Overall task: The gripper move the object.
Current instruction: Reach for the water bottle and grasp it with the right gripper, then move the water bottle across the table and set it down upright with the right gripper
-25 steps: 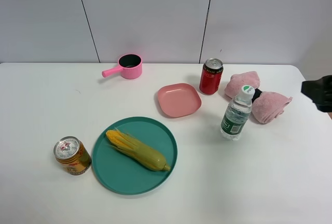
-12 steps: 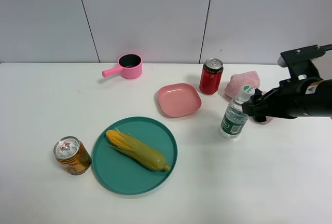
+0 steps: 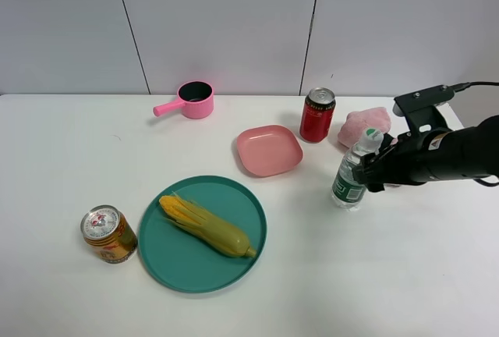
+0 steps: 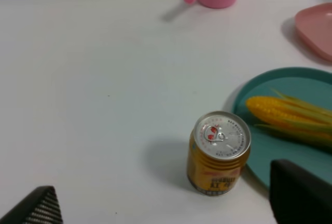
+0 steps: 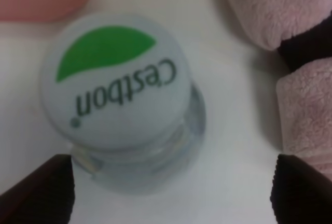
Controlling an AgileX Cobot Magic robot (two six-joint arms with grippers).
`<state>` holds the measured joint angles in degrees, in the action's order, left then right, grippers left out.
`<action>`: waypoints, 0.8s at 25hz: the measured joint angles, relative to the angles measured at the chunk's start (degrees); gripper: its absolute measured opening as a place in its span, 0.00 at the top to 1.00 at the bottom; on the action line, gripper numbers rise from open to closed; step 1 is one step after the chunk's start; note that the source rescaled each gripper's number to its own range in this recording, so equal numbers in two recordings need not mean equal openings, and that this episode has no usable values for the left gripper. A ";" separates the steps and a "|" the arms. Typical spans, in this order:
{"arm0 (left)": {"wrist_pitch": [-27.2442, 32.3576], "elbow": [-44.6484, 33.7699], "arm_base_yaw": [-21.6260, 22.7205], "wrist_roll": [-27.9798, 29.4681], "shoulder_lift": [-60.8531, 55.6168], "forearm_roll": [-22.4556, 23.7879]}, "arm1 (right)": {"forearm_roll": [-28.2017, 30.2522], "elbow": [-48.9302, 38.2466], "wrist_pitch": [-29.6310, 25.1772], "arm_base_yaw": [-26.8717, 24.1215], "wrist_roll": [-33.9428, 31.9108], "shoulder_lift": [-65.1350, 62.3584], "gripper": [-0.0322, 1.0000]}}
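Note:
The clear water bottle (image 3: pixel 348 179) with a green label and white-green cap stands upright on the white table, right of the pink plate. My right gripper (image 3: pixel 374 172), black and bulky, reaches in from the right and is level with the bottle's upper half. In the right wrist view the bottle's cap (image 5: pixel 116 81) sits between my two spread fingertips (image 5: pixel 39 190); the gripper (image 5: pixel 168 195) is open and not touching it. My left gripper (image 4: pixel 166 206) is open and empty, near the gold-orange can (image 4: pixel 219 154).
A red soda can (image 3: pixel 317 115) and a pink towel (image 3: pixel 361 124) stand just behind the bottle. A pink plate (image 3: pixel 269 150), a pink saucepan (image 3: pixel 191 101), a teal plate (image 3: pixel 168 263) with corn (image 3: pixel 207 225) and the gold-orange can (image 3: pixel 109 234) lie to the left.
My right arm has come in from the right edge of the table and brought its open gripper up to the bottle. The bottle has not moved.

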<state>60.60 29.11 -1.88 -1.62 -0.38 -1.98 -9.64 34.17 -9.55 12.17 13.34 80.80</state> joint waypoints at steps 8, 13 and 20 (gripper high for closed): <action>0.00 0.00 0.00 0.00 0.00 0.00 | 0.62 0.17 4.43 0.30 0.03 3.74 0.17; 0.00 0.00 0.00 0.00 0.00 0.00 | 0.95 0.17 5.74 0.30 0.10 4.57 0.17; 0.00 0.00 0.00 0.00 0.00 0.00 | 1.09 0.17 9.55 0.30 0.14 4.84 0.17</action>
<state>60.60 29.11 -1.88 -1.62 -0.38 -1.98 -8.54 34.34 0.00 12.47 13.48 85.64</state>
